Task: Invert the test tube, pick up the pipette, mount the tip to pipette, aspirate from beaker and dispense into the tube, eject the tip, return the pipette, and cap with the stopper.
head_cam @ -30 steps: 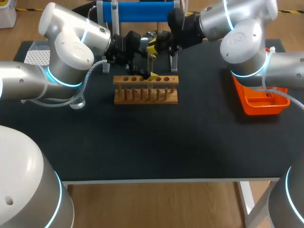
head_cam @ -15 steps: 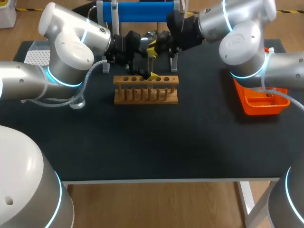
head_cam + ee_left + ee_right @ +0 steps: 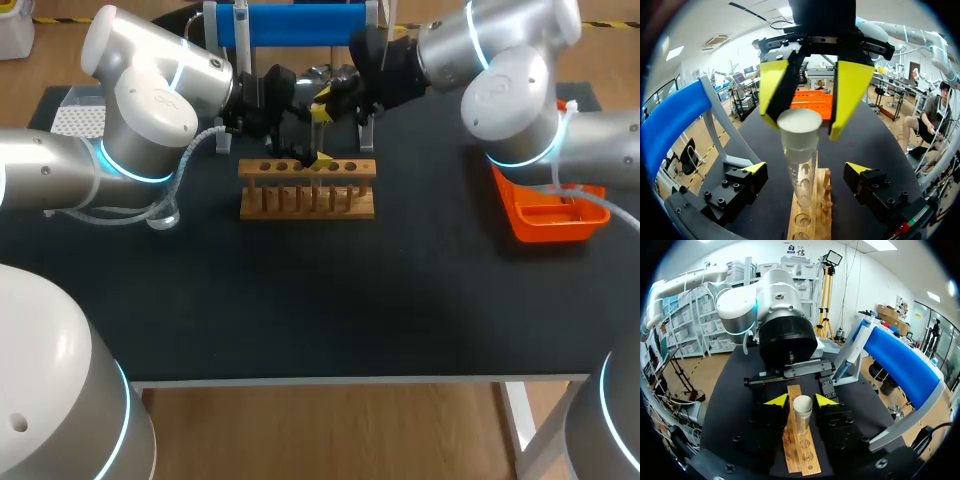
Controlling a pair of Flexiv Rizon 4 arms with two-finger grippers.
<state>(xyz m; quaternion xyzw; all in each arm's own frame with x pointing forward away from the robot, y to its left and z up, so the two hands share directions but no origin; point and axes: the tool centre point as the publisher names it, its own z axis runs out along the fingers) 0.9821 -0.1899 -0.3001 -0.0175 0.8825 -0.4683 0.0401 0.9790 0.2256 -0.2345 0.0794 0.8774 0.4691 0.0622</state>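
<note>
Test tube [image 3: 802, 175] stands upright in a hole of the wooden rack [image 3: 816, 222], with the white stopper [image 3: 799, 127] on its mouth.

My left gripper [image 3: 807, 169] is wide open. Its fingers [image 3: 756, 168] sit on either side of the tube, well clear of the glass, holding nothing.

My right gripper [image 3: 801, 401] meets the tube top from the opposite side, facing the left one. Its fingers [image 3: 852, 95] bracket the stopper.

- **Left wrist view:** one right finger overlaps the stopper's edge, and the other shows a sliver of dark between it and the stopper.
- **Right wrist view:** I see a thin gap on both sides of the stopper, so I read the right gripper as narrowly open and not clamped. That view is tight, so this is only probable.
- **Head view:** it settles none of this. Both grippers merge into a dark cluster just above the rack, with only a scrap of yellow showing.

The head view shows these two:
- An orange tray [image 3: 520, 228] lies well apart from the right gripper, out past that arm's elbow.
- A white tip box [image 3: 78, 120] lies well apart from the left gripper, on the far side of the left arm.

The blue stand [image 3: 295, 24] shows in all three views. It is just beyond both grippers, and in the left wrist view it runs close beside the left gripper.
</note>
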